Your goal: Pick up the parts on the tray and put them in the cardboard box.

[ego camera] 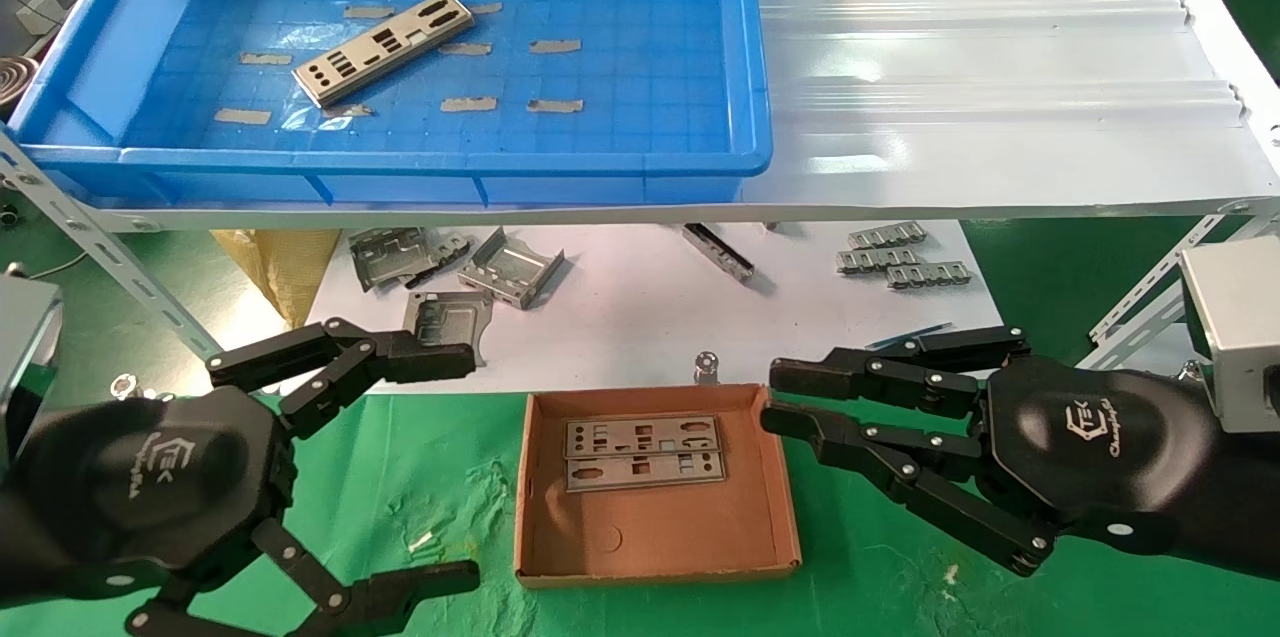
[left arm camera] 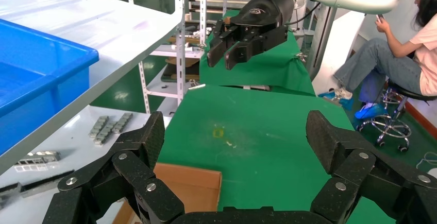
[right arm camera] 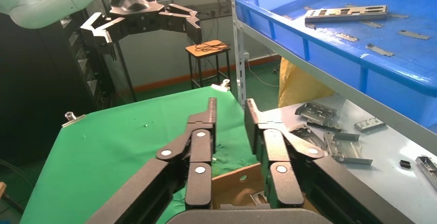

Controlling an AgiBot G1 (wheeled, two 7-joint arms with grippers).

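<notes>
One silver part (ego camera: 383, 48) lies slanted on the floor of the blue tray (ego camera: 400, 162) on the upper shelf; the right wrist view shows the same part (right arm camera: 346, 13) and the tray (right arm camera: 309, 44). Two more parts (ego camera: 645, 453) lie flat side by side in the cardboard box (ego camera: 650, 532) on the green cloth. My left gripper (ego camera: 468, 469) hovers left of the box, wide open and empty, with the box corner (left arm camera: 190, 185) beside one of its fingers. My right gripper (ego camera: 772, 397) is at the box's right wall, fingers slightly apart, nothing between them (right arm camera: 231, 105).
Bent grey brackets (ego camera: 510, 272) and ridged link strips (ego camera: 905, 257) lie on the white lower shelf behind the box. The upper shelf's front edge (ego camera: 900, 207) overhangs it. A slanted metal strut (ego camera: 110, 257) stands at the left. A seated person (left arm camera: 402, 44) is beyond the table.
</notes>
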